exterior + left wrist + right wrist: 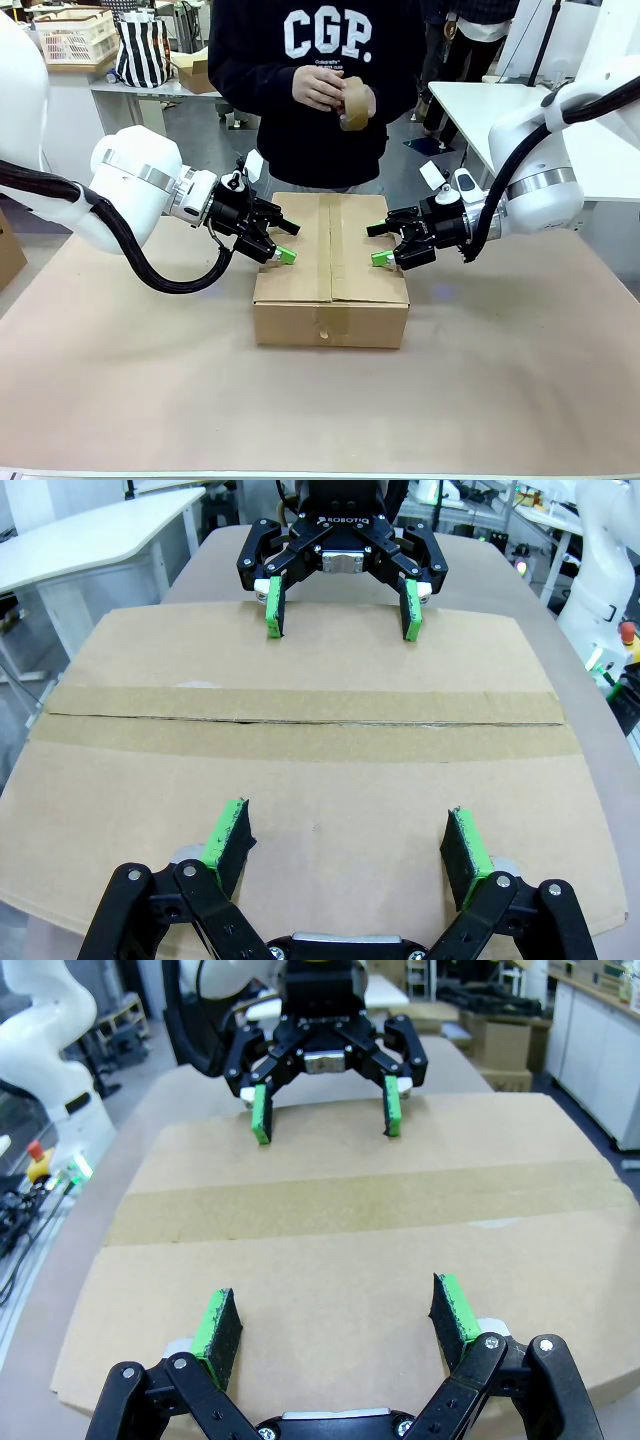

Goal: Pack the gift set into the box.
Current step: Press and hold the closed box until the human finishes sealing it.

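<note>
The box (pixel 331 268) is sitting at the middle of the table (pixel 120 390) with its top flaps folded shut and a strip of brown tape running along the centre seam (pixel 300 720). The left gripper (pixel 279 244) is hovering at the carton's nine o'clock edge and the right gripper (pixel 383 246) at its three o'clock edge, each with fingers spread wide and grasping nothing, green pads (pixel 228 832) resting on or just above the flaps; contact is hard to tell. At twelve o'clock a person is standing with a roll of tape (pixel 353 104) in both hands. The step in hand looks like holding the flaps down for sealing. To do it well, both grippers should be pressing evenly, staying clear of the seam so tape can pass between them.
</note>
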Controlling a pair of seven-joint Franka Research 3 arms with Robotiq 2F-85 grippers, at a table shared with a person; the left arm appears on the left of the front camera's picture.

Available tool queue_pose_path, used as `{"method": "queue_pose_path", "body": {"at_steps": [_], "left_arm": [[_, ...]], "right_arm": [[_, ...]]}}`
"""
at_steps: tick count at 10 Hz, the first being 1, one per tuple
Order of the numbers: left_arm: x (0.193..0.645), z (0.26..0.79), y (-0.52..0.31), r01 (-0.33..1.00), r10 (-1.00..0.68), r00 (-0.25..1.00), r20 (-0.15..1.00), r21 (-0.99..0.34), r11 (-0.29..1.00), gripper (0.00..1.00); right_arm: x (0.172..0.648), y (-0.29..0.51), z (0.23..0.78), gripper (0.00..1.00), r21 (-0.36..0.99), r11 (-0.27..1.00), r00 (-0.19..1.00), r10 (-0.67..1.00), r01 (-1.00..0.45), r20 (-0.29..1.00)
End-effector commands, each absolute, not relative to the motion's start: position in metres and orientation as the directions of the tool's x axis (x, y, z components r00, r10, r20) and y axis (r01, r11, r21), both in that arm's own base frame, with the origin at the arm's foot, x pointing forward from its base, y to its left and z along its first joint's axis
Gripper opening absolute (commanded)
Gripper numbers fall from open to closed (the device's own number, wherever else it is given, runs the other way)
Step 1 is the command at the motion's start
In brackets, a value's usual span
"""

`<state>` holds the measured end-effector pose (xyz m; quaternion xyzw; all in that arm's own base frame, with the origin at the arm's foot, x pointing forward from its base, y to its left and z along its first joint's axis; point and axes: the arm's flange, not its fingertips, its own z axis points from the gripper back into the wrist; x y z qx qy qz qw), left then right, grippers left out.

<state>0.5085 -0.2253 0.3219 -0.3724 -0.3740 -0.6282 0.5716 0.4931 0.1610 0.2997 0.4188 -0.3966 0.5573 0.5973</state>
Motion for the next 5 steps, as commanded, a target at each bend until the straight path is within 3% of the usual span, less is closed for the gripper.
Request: {"method": "queue_pose_path", "body": {"at_steps": [1, 5], "left_arm": [[0.5083, 0.3166, -0.224, 0.997, -0.443, -0.069, 0.894, 0.043, -0.069, 1.0], [0.5083, 0.3166, -0.224, 0.997, -0.443, -0.069, 0.894, 0.043, -0.069, 1.0]], "right_arm": [[0.4927, 0.1601, 0.2968, 1.0, 0.062, 0.032, 0.069, 0.339, -0.998, 0.938], [0.4927, 0.1601, 0.2968, 1.0, 0.062, 0.032, 0.069, 0.339, -0.998, 0.938]]}}
